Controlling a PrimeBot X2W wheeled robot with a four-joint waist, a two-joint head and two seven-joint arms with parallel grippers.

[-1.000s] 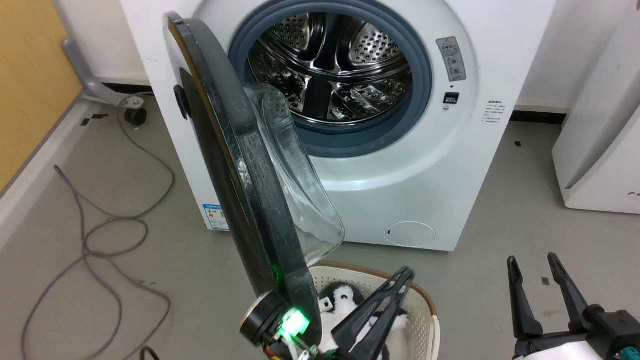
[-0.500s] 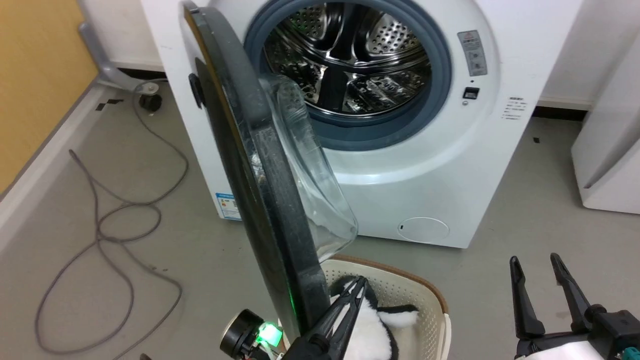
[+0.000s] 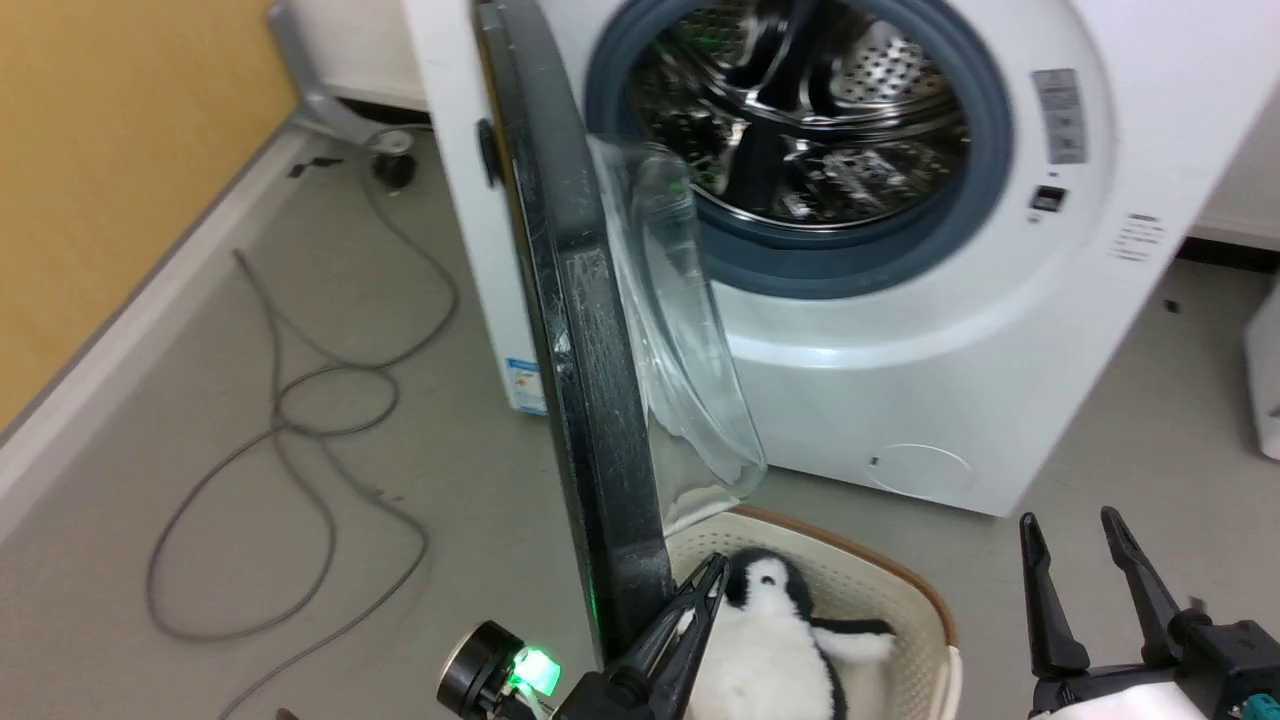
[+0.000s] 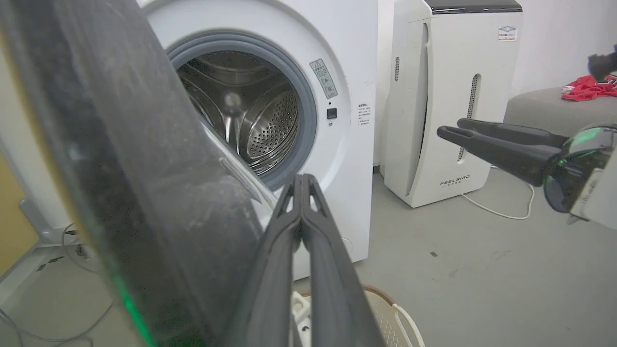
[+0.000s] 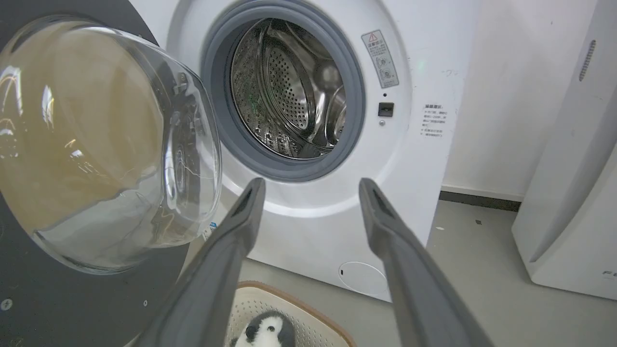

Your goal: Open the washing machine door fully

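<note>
Head above, wrists low; shared washing machine [image 3: 900,390]

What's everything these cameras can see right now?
washing machine: one, white, straight ahead
washing machine door: one, black with glass bowl, swung out left
drum: one, steel, inside machine
rubber ring: one, grey, around the mouth
basket: one, cream, floor below door
plush penguin: one, black-and-white, in basket
cable: one, grey, floor at left
FEELBIRD appliance: one, white, right of machine
red cloth: one, on grey seat
left pincer: one, dark, shut, beside door's lower edge
right pincer: one, dark, open, lower right
</note>
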